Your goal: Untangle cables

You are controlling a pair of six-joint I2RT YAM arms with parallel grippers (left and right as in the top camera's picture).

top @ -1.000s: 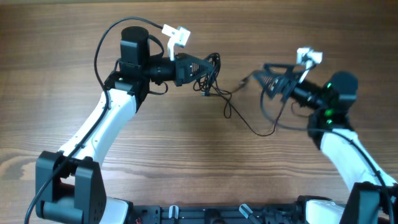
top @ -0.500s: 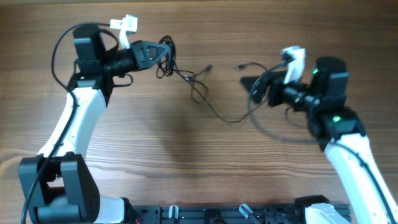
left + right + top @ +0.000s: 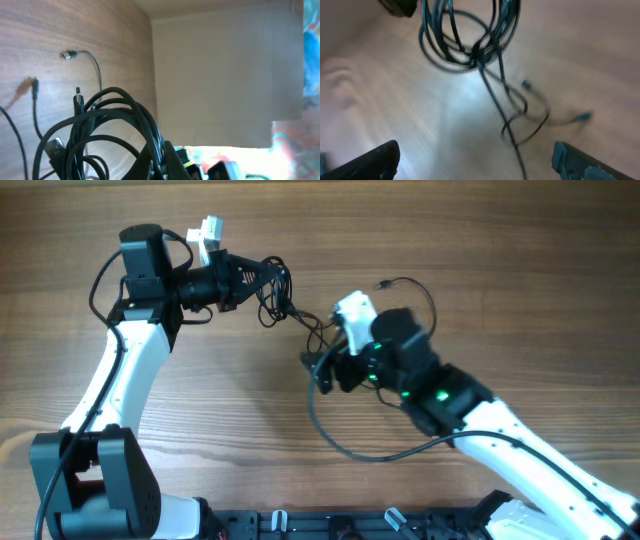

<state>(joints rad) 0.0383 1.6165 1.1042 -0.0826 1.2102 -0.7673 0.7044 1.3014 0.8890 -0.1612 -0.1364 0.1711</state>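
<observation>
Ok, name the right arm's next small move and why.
Probably ease the open right gripper forward to the bunch of thin black cables that the left gripper holds up, then close: it holds nothing yet.

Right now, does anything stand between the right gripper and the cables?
Nothing visible does. Only bare table lies between the open right gripper and the cables bunched at the left gripper; a loose strand trails toward it.
</observation>
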